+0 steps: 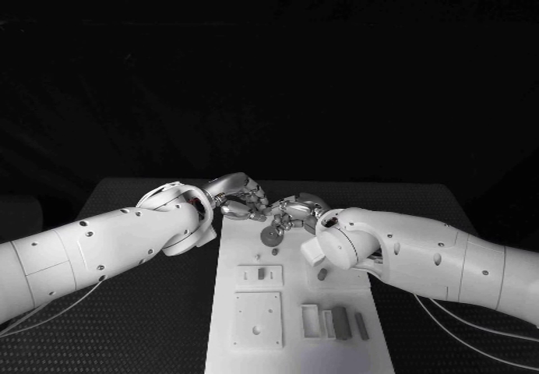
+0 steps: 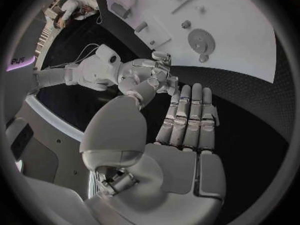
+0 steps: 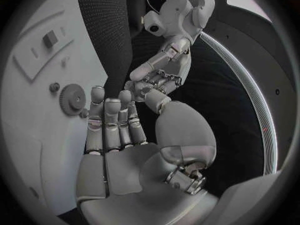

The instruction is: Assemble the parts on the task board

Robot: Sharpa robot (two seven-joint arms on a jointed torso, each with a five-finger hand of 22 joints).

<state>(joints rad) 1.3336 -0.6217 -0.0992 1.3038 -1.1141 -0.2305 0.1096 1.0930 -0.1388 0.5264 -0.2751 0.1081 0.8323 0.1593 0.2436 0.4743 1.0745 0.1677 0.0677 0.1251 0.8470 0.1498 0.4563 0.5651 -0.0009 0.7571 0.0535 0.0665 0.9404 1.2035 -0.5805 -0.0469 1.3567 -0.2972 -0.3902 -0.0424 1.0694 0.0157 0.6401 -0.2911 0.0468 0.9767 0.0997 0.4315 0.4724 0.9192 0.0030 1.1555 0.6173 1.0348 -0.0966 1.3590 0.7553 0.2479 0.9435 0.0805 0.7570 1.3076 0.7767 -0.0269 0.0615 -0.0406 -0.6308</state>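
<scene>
The white task board [image 1: 294, 343] runs down the middle of the table. Both hands meet above its far end. My left hand [image 1: 239, 194] has its fingers [image 2: 187, 117] stretched out straight and its palm bare. My right hand [image 1: 294, 212] has bent fingers [image 3: 112, 122] over the board's edge. The thumb tips of the two hands touch the other hand's fingers; I see no part between them. A grey gear [image 1: 269, 234] lies flat on the board just below the hands, with a small peg [image 3: 54, 87] beside it.
Nearer me on the board lie a square plate [image 1: 257, 319], a small block in a recess [image 1: 262, 273], a short pin [image 1: 322, 274] and grey bars [image 1: 340, 322] by a slotted holder. Black matting [image 1: 135, 327] flanks the board on both sides.
</scene>
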